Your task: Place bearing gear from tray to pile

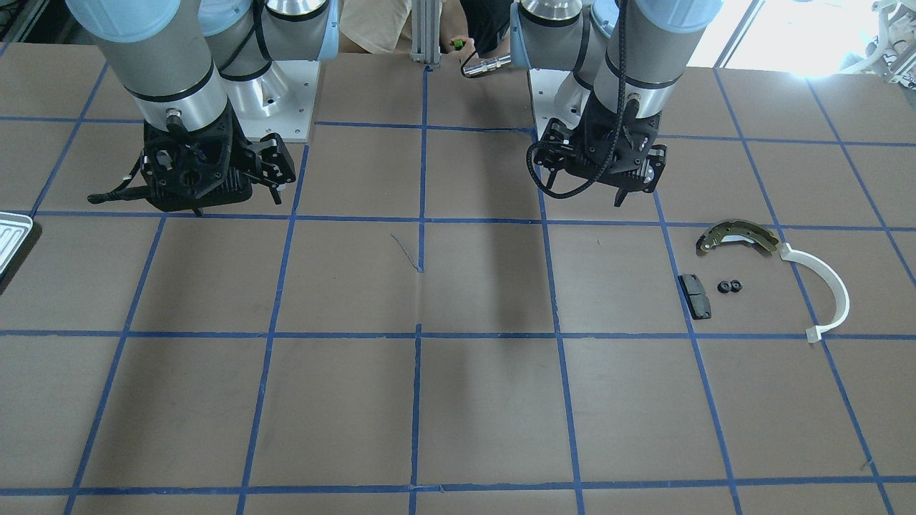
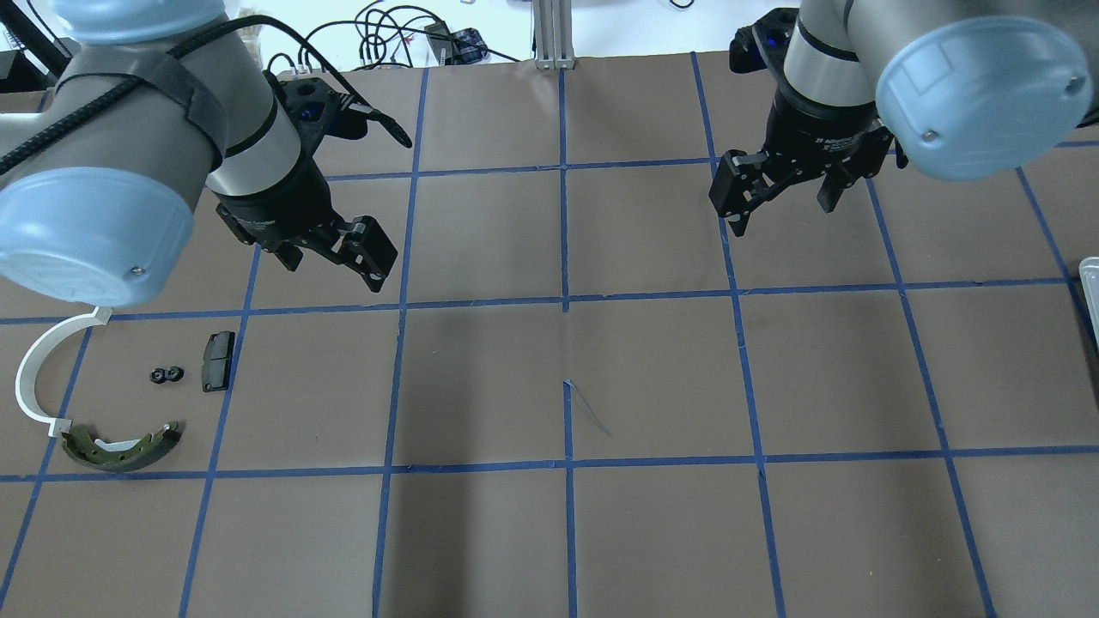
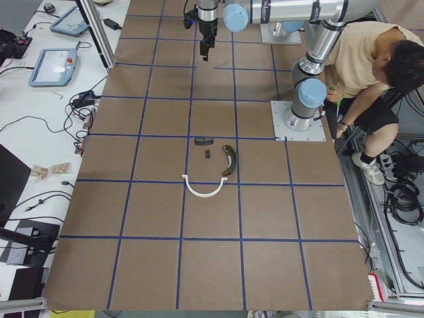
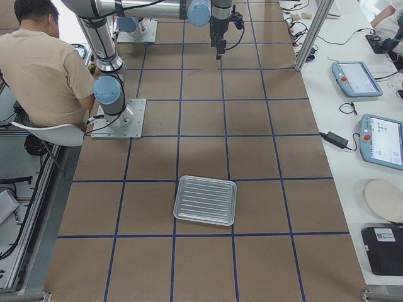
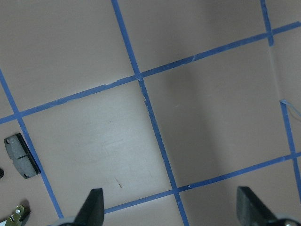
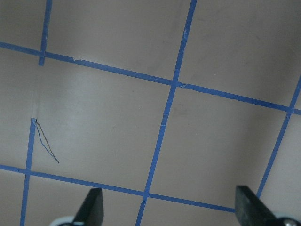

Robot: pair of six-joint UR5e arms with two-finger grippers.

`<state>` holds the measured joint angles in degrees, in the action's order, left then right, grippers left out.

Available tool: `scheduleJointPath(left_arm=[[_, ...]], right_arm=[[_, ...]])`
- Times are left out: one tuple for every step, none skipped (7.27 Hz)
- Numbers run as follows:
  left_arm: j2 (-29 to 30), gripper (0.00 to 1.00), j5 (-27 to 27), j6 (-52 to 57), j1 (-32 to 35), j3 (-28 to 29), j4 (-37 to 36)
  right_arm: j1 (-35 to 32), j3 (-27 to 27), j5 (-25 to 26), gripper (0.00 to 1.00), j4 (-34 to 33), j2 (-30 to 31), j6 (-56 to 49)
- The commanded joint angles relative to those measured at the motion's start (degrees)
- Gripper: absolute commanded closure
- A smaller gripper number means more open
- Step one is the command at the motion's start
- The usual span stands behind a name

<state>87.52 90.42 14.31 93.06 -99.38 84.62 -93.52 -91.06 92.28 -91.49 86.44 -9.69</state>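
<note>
The bearing gear point(image 1: 730, 287), two small black rings side by side, lies on the table in the pile, between the black pad point(image 1: 695, 296), the olive brake shoe point(image 1: 737, 236) and the white arc point(image 1: 830, 286). It also shows in the overhead view point(image 2: 166, 374). The silvery tray point(image 4: 206, 200) holds nothing that I can see; only its corner shows in the front view point(image 1: 11, 236). My left gripper point(image 2: 330, 257) hangs open and empty above the table, beside the pile. My right gripper point(image 2: 777, 202) hangs open and empty, well away from the tray.
The table is brown board marked with a blue tape grid point(image 2: 565, 300). The left wrist view shows the pad point(image 5: 21, 155) at its left edge. A person point(image 3: 371, 66) sits behind the arm bases. Tablets and cables lie on the side benches.
</note>
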Motion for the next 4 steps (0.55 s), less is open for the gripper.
scheduleJointPath(left_arm=[[0.01,0.0,0.19,0.54,-2.17,-0.11,0.19],[0.28,0.0,-0.15,0.72,-4.1,-0.28,0.19],[-0.42,0.0,0.28,0.72,-4.46,-0.37,0.71],[-0.42,0.0,0.2,0.72,-4.21,-0.29,0.72]], right_arm=[[0.0,0.0,0.0,0.0,0.0,0.04,0.02],[0.0,0.0,0.0,0.0,0.0,0.04,0.02],[0.0,0.0,0.0,0.0,0.0,0.04,0.02],[0.0,0.0,0.0,0.0,0.0,-0.05,0.02]])
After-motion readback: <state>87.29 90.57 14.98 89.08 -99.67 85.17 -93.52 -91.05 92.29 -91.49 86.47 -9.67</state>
